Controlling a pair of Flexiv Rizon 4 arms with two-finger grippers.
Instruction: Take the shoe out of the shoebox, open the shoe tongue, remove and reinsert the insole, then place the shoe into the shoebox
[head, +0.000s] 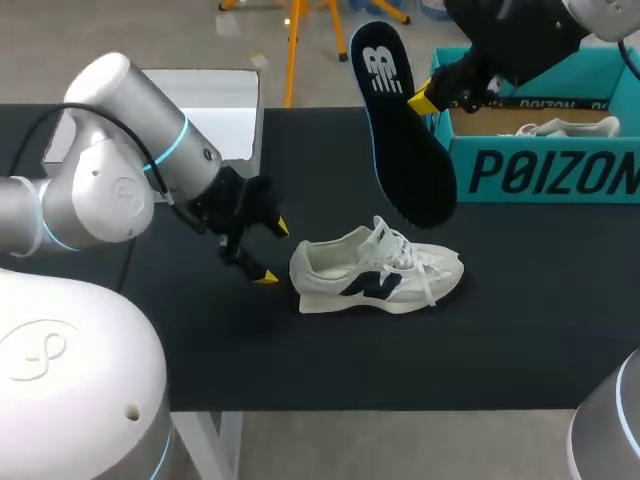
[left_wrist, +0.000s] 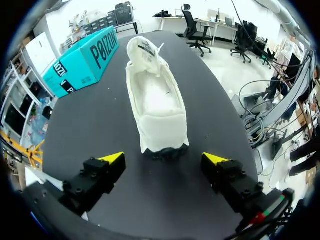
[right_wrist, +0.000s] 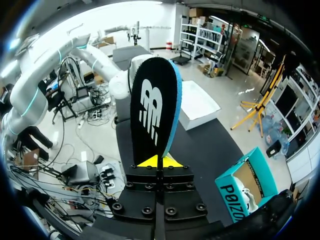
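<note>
Black insole (head: 400, 130) clamped tight in right gripper (head: 425, 100), held aloft at 12 o'clock of white shoe (head: 375, 272) — upright on table (head: 500, 340). Left gripper (head: 272, 252) spread wide at shoe's 9 o'clock, heel untouched. Teal shoebox (head: 540, 170) at 2 o'clock.

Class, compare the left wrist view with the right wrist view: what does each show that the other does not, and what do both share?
Only the left wrist view shows the white shoe standing on the table, heel towards the open left gripper. Only the right wrist view shows the dark insole, held upright in the shut right gripper. Both show the teal shoebox and the black table.
</note>
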